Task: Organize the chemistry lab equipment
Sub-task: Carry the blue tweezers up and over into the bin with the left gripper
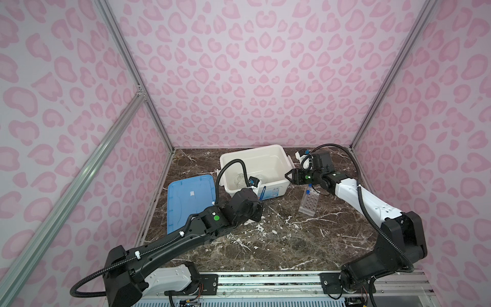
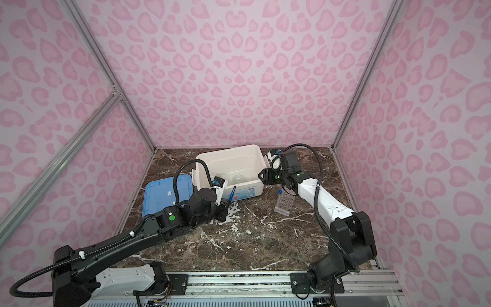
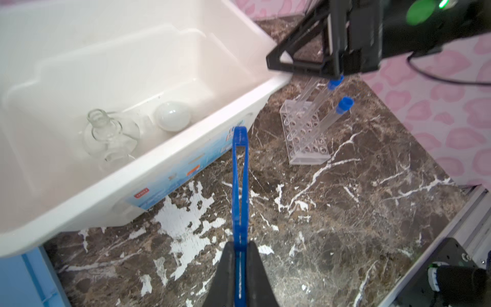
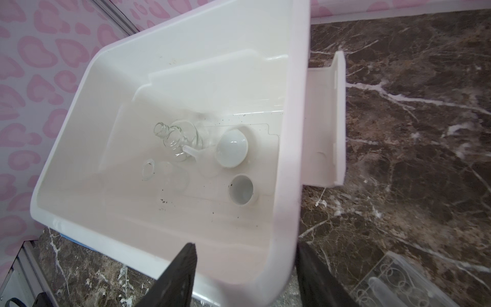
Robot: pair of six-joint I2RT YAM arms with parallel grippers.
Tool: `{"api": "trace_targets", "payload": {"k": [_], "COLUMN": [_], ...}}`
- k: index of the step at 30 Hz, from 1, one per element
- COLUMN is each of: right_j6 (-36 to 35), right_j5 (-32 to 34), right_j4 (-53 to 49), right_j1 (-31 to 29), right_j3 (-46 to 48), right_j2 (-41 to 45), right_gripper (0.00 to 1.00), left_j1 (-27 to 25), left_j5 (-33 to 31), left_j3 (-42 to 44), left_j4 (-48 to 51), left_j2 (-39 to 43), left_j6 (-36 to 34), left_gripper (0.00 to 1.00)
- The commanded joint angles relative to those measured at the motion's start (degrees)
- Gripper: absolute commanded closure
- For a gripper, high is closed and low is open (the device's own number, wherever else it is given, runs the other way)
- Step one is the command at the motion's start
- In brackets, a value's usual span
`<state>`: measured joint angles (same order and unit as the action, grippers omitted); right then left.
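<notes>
Marbled worktop (image 1: pixel 279 239) holds the white bin (image 1: pixel 255 159); just outside it the left gripper (image 3: pixel 240 256) pinches the blue tweezers (image 3: pixel 240 135), probably to drop in, while the spread right gripper (image 4: pixel 245 248) straddles its rim.

Blue tweezers (image 3: pixel 236 186) between closed jaws

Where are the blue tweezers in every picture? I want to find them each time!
In a top view: the blue tweezers poke up in front of the white bin.
In a top view: the tweezers are again in front of the bin.
Left wrist view: in the middle, pinched by the left gripper.
Right wrist view: not in it.
Shared landmark: the white bin.
</notes>
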<state>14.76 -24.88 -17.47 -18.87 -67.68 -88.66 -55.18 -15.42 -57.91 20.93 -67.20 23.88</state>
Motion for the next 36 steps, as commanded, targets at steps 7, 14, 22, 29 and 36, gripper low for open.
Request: {"api": "trace_targets", "payload": {"k": [7,14,22,29,36], "right_j6": [2.45,3.60,3.52,2.29,0.97], "right_j5": [-2.85,-5.88,-3.77,-1.38,-0.56], "right_j4": [2.13,3.46,2.61,1.06,-0.06], "right_j1": [-0.42,-1.49,-2.47,-2.40,-2.00], "right_j3": [-0.10,0.97,2.83,3.36,4.52], "right_j2": [-1.34,-0.90,0.99,2.58,4.88], "right_gripper": [0.47,0.53,0.52,0.47,0.45], "left_j1": [6.94,14.91,17.52,19.05,19.92], "left_j5": [2.51,13.49,18.03,20.64,19.15], "left_j3": [-12.34,-24.80,-36.45,-47.68,-48.03], "left_j4": [-3.01,-2.52,0.16,6.23,6.63], "left_j2": [-8.82,-23.57,-37.86,-50.47,-55.29], "left_j6": [-7.82,-10.45,-12.95,-11.77,-11.16], "left_gripper": [0.94,0.96,0.96,0.97,0.97]}}
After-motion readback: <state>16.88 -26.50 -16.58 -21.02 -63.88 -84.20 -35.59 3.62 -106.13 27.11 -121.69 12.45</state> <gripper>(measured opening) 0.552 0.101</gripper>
